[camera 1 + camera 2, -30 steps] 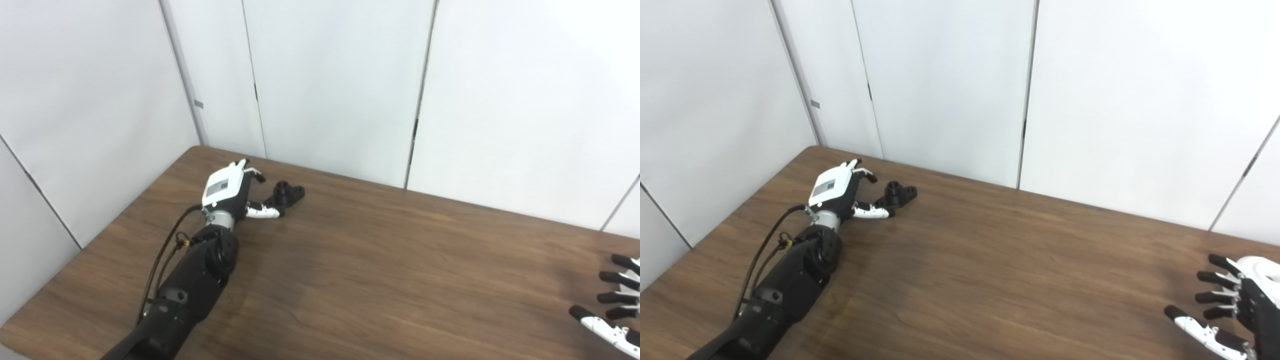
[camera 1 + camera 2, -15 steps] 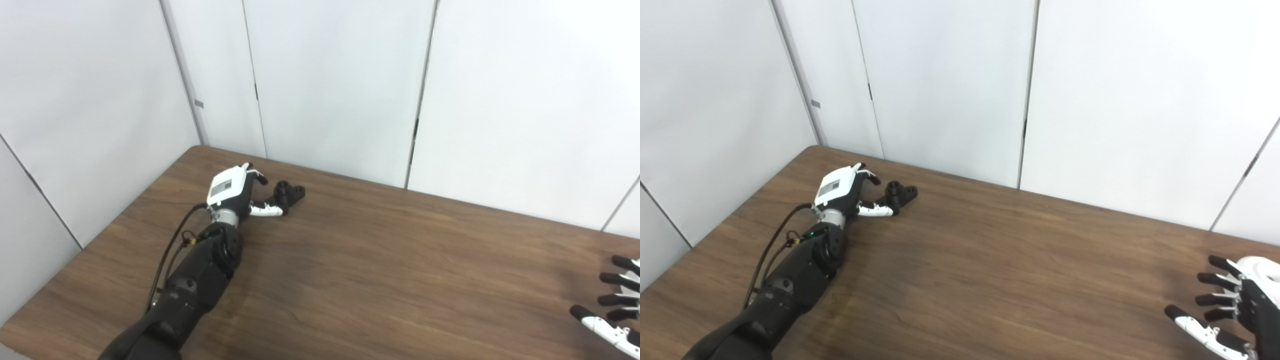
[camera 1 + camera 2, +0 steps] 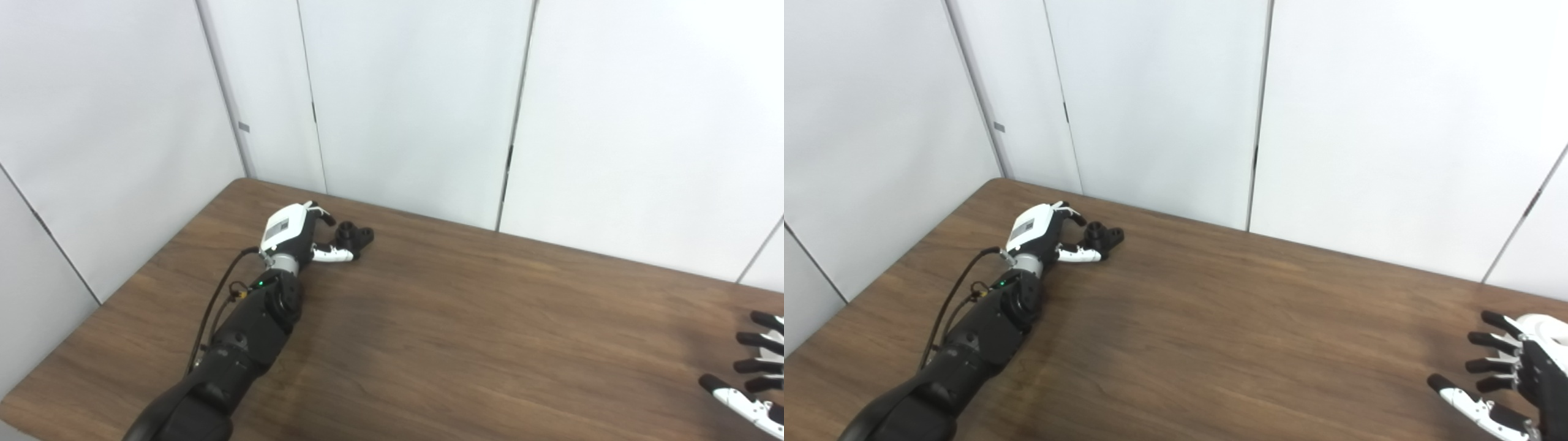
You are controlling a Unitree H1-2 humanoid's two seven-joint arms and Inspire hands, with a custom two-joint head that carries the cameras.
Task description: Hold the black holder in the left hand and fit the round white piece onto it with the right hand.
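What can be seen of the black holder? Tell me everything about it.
The black holder is a small, matte, plastic-looking part lying flat on the wooden table near its far left corner. It has a flat base with a short round collar standing up from it and what look like holes through the base. The left hand is open around its near end, thumb alongside and fingers arched above; whether they touch it cannot be told. It has not been lifted.

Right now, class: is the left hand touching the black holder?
Cannot tell. In both eye views the left hand overlaps the black holder, but neither shows contact or a gap plainly.
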